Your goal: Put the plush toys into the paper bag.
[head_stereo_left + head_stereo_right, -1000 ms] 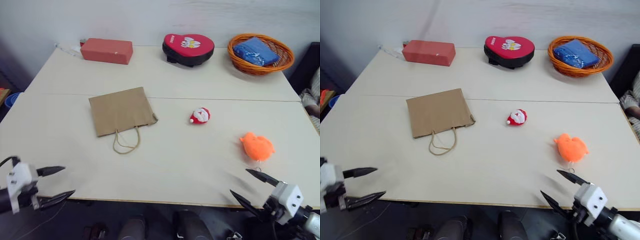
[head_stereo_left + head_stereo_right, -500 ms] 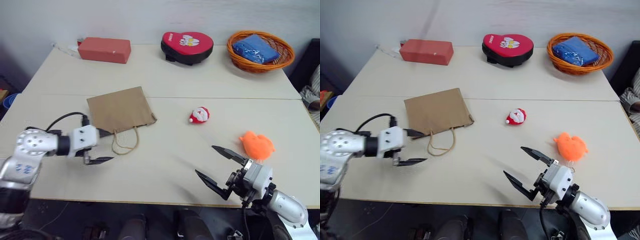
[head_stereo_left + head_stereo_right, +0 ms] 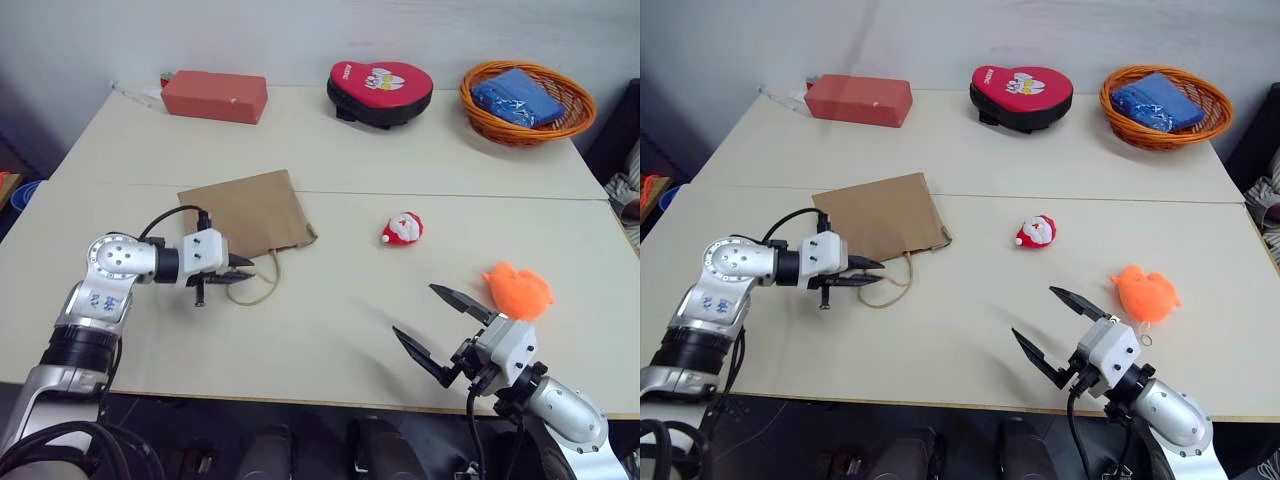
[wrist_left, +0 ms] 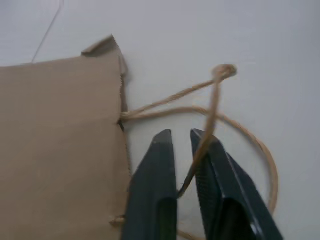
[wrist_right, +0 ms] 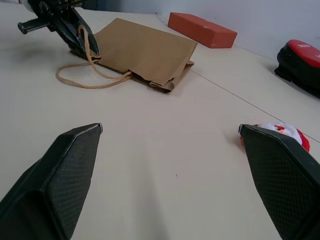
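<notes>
Left gripper [image 3: 243, 266] closing on twisted-cord handle [image 4: 210, 112] of paper bag [image 3: 246, 212], flat brown kraft, left of centre on pale surface [image 3: 330, 330]. Fuzzy Santa plush [image 3: 402, 229] centre; orange rounded plush [image 3: 517, 290] right. Right gripper [image 3: 434, 321] released, lower right. Wicker basket [image 3: 527, 104] upper right holds blue bundle [image 3: 518, 97].

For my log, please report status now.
Left hand closing on bag handle; right hand open. Paper bag flat; both plush toys outside. Nothing blocking.
</notes>
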Robot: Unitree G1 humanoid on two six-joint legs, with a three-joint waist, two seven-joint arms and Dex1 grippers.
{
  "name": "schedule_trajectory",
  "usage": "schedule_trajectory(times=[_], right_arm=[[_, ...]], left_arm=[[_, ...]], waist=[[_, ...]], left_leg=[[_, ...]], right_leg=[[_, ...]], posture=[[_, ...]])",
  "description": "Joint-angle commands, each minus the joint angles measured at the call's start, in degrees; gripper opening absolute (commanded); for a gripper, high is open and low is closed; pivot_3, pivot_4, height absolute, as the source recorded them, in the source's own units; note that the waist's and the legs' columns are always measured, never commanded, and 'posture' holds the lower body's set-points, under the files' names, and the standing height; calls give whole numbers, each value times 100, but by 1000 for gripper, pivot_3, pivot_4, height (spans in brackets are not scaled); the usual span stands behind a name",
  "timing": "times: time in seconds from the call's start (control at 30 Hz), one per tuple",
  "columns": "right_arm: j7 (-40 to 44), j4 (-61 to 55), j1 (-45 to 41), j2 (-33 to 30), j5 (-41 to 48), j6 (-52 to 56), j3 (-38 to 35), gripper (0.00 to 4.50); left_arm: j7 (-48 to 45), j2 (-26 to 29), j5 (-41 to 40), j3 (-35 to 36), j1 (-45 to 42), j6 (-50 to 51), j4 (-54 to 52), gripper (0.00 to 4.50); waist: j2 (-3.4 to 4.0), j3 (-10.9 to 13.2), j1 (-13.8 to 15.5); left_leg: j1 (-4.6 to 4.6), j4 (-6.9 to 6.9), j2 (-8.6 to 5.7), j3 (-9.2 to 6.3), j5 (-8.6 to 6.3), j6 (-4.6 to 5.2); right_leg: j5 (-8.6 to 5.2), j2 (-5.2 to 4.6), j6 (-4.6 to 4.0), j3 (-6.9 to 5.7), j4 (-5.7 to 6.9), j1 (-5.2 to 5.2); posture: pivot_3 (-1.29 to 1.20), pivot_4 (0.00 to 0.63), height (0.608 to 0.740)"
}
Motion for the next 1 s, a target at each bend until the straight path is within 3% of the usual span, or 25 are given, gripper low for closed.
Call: schedule_trajectory(times=[0.03,0.13,0.23,0.5,0.73,1.0], right_arm=[[61,-169,-51,-54,353,156,-105,4500],[108,-279,-303,-88,960,710,-60,3900],[94,-292,-755,-83,1264,1148,63,2885],[-172,172,-2210,97,662,1954,970,35],[-143,1246,-3072,514,-69,2002,1815,35],[-66,2339,-3768,972,-696,1615,2202,35]], left_arm=[[-536,-250,-889,130,-353,757,-499,15],[-749,-458,-1628,199,-599,1809,-1065,0],[-712,-609,-2164,218,-768,2669,-1605,0],[-559,-762,-2431,121,-831,3406,-2205,0],[-409,-852,-2510,146,-683,3640,-2507,0],[-414,-768,-2771,169,-587,4044,-2847,0]], waist=[[-1,1,11],[-3,1,-14],[-3,2,-81],[-2,2,-81],[-2,2,-74],[-2,2,-96]], left_leg=[[-1,1,0,-1,0,0],[-4,3,2,-3,0,0],[-4,6,2,-4,1,-1],[0,7,4,-8,3,-6],[-6,7,0,-11,3,-6],[-16,12,-1,-9,4,-7]], right_leg=[[0,0,0,0,0,0],[0,1,1,-2,4,-1],[1,1,1,-1,5,-1],[0,7,0,3,8,-6],[0,4,0,0,3,-9],[1,4,0,2,7,-21]], posture=[[0,150,740],[0,150,740],[0,150,740],[0,150,740],[0,150,740],[0,150,740]])
